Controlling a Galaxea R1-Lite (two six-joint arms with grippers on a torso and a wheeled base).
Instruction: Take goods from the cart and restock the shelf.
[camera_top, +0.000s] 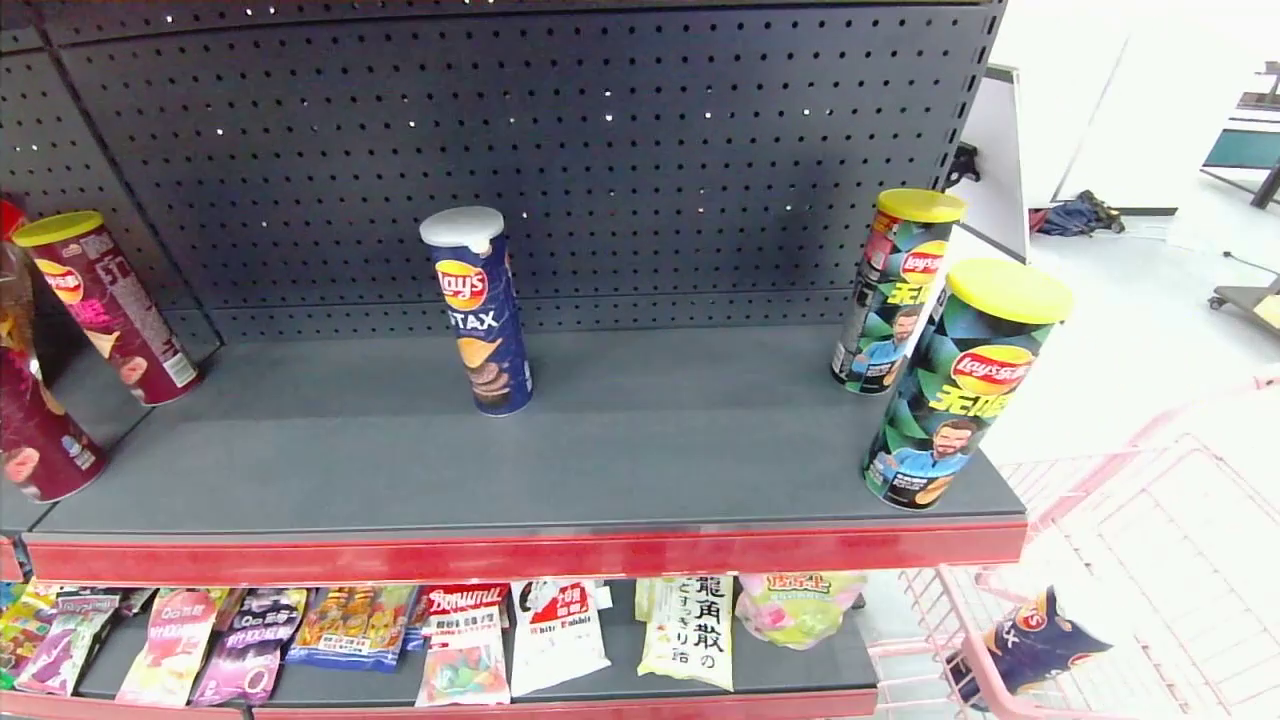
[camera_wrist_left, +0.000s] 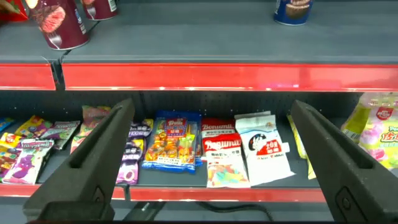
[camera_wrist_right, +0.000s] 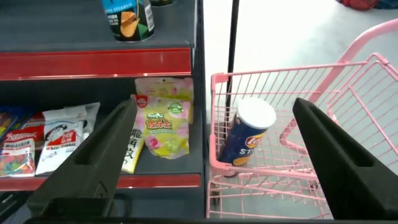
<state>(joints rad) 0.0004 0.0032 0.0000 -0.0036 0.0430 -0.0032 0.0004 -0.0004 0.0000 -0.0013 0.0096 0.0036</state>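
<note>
A dark blue chip can (camera_top: 1030, 645) lies in the pink cart (camera_top: 965, 620) at the lower right. In the right wrist view the same white-lidded can (camera_wrist_right: 245, 134) leans in the cart's (camera_wrist_right: 280, 70) corner. My right gripper (camera_wrist_right: 216, 104) is open in front of it, some way off and holding nothing. My left gripper (camera_wrist_left: 212, 109) is open and empty, facing the lower shelf's snack bags (camera_wrist_left: 217, 155). On the dark shelf (camera_top: 620, 440) another blue can (camera_top: 480, 310) stands upright mid-shelf.
Two green cans with yellow lids (camera_top: 895, 290) (camera_top: 960, 385) stand at the shelf's right end, and two maroon cans (camera_top: 105, 305) (camera_top: 35, 420) at its left. Snack bags (camera_top: 460, 640) line the lower shelf. Free shelf room lies on both sides of the blue can.
</note>
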